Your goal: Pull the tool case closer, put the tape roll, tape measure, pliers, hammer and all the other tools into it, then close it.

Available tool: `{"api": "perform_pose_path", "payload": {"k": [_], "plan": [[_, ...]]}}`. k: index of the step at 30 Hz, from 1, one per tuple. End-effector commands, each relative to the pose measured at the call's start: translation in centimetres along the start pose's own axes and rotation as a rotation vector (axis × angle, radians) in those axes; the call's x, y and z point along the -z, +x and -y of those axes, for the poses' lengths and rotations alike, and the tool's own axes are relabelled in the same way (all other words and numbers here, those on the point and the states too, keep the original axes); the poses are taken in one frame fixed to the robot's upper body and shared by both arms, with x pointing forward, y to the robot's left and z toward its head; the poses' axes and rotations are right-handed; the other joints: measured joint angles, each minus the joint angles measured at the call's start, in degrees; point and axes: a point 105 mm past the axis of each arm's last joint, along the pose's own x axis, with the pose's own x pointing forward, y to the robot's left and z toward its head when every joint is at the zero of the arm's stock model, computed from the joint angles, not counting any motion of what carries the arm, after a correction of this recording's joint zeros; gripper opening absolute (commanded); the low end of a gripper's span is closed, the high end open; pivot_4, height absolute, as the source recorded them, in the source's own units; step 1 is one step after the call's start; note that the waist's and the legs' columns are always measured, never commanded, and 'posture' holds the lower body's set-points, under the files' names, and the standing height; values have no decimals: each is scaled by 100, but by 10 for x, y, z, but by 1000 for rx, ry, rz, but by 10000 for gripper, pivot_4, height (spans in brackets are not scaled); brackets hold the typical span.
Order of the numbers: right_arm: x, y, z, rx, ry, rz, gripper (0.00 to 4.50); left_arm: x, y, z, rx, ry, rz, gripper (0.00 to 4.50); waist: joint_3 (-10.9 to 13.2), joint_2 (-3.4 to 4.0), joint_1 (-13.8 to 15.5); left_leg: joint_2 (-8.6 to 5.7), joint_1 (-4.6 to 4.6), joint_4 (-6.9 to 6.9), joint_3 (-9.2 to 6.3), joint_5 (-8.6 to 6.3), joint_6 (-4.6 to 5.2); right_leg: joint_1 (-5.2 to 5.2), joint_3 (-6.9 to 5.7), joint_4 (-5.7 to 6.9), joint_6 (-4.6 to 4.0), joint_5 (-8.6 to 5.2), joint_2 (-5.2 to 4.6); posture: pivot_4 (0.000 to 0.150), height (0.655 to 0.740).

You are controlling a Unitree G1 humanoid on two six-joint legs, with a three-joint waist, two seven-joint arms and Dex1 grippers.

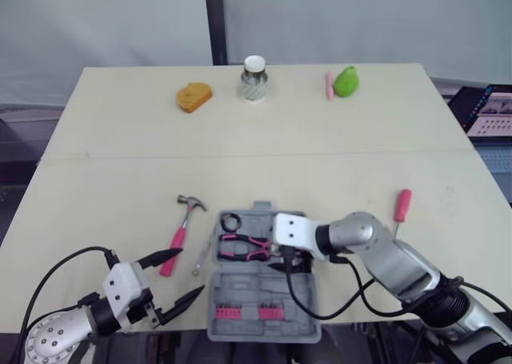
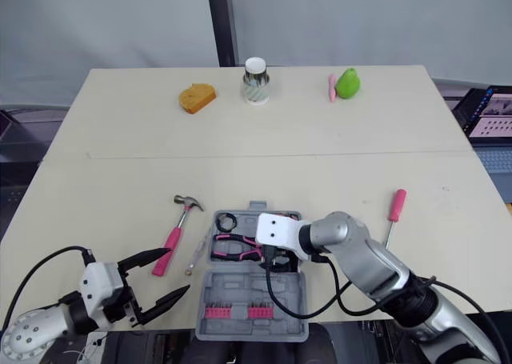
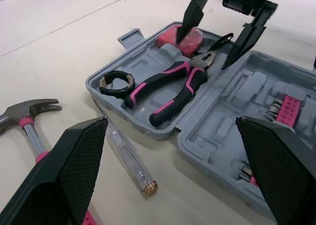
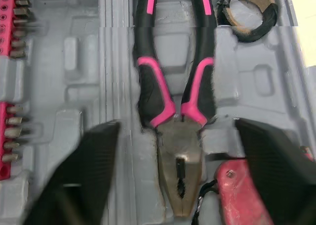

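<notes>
The grey tool case (image 1: 240,288) lies open near the table's front edge. In its far half lie the pink-and-black pliers (image 1: 244,248), a black tape roll (image 1: 231,221) and a red tape measure (image 3: 180,39). The near half carries pink bit holders (image 1: 244,312). My right gripper (image 1: 292,262) hangs open just over the pliers' head (image 4: 177,180), with the tape measure (image 4: 242,190) beside one finger. My left gripper (image 1: 172,280) is open and empty, left of the case. The pink-handled hammer (image 1: 182,222) and a clear tester screwdriver (image 1: 204,254) lie on the table between them.
A pink-handled screwdriver (image 1: 400,208) lies right of the case. Along the far edge stand a slice of bread, a white-lidded jar (image 1: 254,79), a pink pen (image 1: 328,85) and a green pear (image 1: 346,82). A laptop (image 1: 488,112) sits off the table's right side.
</notes>
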Motion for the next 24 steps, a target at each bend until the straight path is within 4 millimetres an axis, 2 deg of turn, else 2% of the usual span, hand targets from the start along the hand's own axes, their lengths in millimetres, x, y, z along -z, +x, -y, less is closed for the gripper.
{"api": "perform_pose_path", "payload": {"k": [1, 2, 4, 7, 11, 15, 24], "plan": [[-26, -6, 12, 77, 6, 181, 44647, -3, 2, 0, 5, 15, 12, 45000, 0, 0, -1, 0, 0, 0, 0, 0, 0, 0, 0, 0, 0, 0, 0, 1500, 7400], [-31, -5, 14, 92, 43, 244, 42887, -4, 4, -1, 7, 17, 15, 45000, -2, -3, -2, 0, 0, 0, 0, 0, 0, 0, 0, 0, 0, 0, 0, 1500, 7400], [-36, -2, 16, 94, 86, 321, 35597, -5, 6, -2, 9, 22, 21, 45000, -4, -6, -3, 1, 2, -3, -1, 0, 0, 0, -2, 3, 0, 0, 0, 1500, 7400], [-32, 8, 10, 51, 147, 391, 21214, -6, 9, -5, 8, 30, 31, 45000, -7, -12, 3, -1, 3, -1, -1, 0, 0, -1, 1, 8, 0, 0, 0, 1500, 7400], [-19, 25, -6, -20, 176, 395, 700, -7, 11, -7, 10, 37, 36, 45000, -8, -13, -16, -2, 4, 0, 2, 0, 0, -2, 3, 10, 0, 0, 0, 1500, 7400], [-9, 35, -3, 1, 200, 392, 241, -7, 10, -8, 6, 40, 33, 45000, -8, -13, -65, 0, 7, -3, 2, 1, -1, -4, 2, 13, -2, -1, 1, 1500, 7400], [-7, 43, 13, 81, 209, 422, 241, -6, 10, -8, 4, 44, 28, 45000, -8, -13, -127, 0, 5, -5, 1, 1, -2, -11, 2, 19, -3, -1, 0, 1500, 7400]]}}
